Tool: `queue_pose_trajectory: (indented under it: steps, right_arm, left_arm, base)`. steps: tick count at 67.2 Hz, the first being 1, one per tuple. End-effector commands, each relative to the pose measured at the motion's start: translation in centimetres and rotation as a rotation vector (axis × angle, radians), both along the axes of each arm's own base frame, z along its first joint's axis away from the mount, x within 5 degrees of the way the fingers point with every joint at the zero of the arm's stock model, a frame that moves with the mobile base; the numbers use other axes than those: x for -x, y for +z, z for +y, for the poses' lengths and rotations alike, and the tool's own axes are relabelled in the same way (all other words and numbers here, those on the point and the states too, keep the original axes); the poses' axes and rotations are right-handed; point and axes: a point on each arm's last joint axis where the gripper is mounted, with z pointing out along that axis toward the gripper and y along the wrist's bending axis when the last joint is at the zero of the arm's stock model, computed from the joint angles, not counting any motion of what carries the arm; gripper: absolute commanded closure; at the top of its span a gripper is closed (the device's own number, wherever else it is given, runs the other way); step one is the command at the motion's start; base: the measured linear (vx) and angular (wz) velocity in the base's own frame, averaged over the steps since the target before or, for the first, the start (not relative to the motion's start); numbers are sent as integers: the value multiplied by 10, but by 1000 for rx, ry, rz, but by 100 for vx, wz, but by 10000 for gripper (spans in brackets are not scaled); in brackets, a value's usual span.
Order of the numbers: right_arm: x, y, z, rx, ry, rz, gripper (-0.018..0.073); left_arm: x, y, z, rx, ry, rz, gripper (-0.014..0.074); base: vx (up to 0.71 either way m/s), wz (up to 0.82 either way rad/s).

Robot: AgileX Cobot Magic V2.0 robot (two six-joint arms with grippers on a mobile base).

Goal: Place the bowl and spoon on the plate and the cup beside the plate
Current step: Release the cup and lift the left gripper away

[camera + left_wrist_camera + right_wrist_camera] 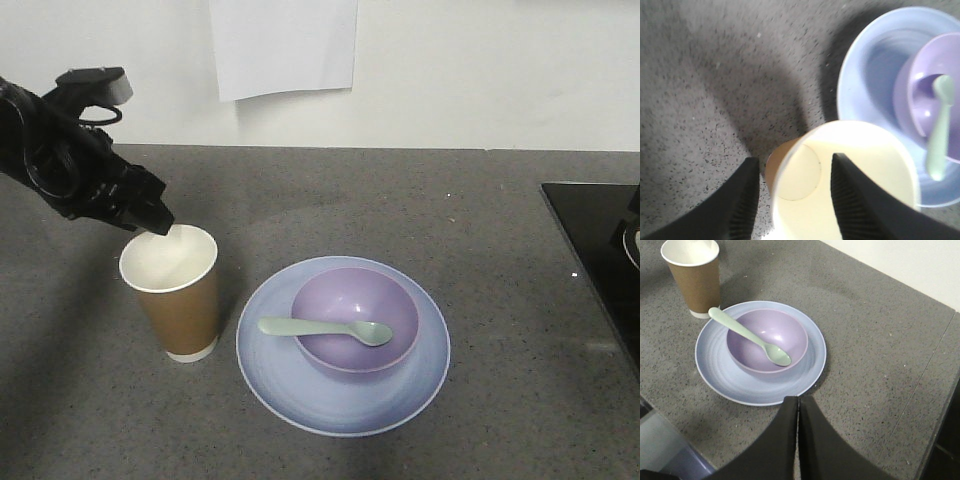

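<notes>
On the far left, the left gripper [158, 222] hung just over the back rim of the cup [176, 300]. Its two black fingers [742, 200] were spread apart, one outside the cup wall and one over the inside, and they were not squeezing anything that could be seen. The cup stood straight up on the gray counter [420, 210], just beside the plate [343, 400] on its left side. It was brown with a white rim and a white inside, and nothing was in it. No words showed on it.

Next came the plate, round and pale blue. The purple bowl [355, 318] sat in the middle of it. The green spoon [322, 329] lay across the bowl, with its long side running left to right. Its handle stuck out over the bowl's left edge and pointed at the cup. Its scoop end rested inside the bowl.

The right gripper [798, 435] was high above the counter, with its fingers pressed together and holding nothing.

A blank white paper [284, 45] hung on the wall.
</notes>
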Motion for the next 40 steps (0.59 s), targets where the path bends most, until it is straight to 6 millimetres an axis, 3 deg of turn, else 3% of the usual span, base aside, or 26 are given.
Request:
queue_pose_trajectory:
  steps: [1,11,22,29,36,40]
  right_arm:
    - [-4,14,0,-48,-23,-112,566]
    - [-11,26,-1,-88,-61,-249,566]
    - [-33,34,0,-124,-115,-341,566]
    - [-51,31,1,-121,-147,-344,566]
    - [-66,16,0,-118,-193,-362,566]
    - [-73,0,-1,-117,-219,-378,566]
  left_arm:
    - [15,41,-4,50,-26,-95,272]
    - [35,69,2,22,-21,-200,323]
    - [64,100,14,-32,22,-383,492]
    - [88,111,23,-56,79,-530,606]
    - [113,104,30,-59,130,-639,605]
    - [125,90,34,-53,156,-670,604]
  base:
    - [0,0]
    - [0,0]
    - [0,0]
    - [0,0]
    - [0,0]
    - [0,0]
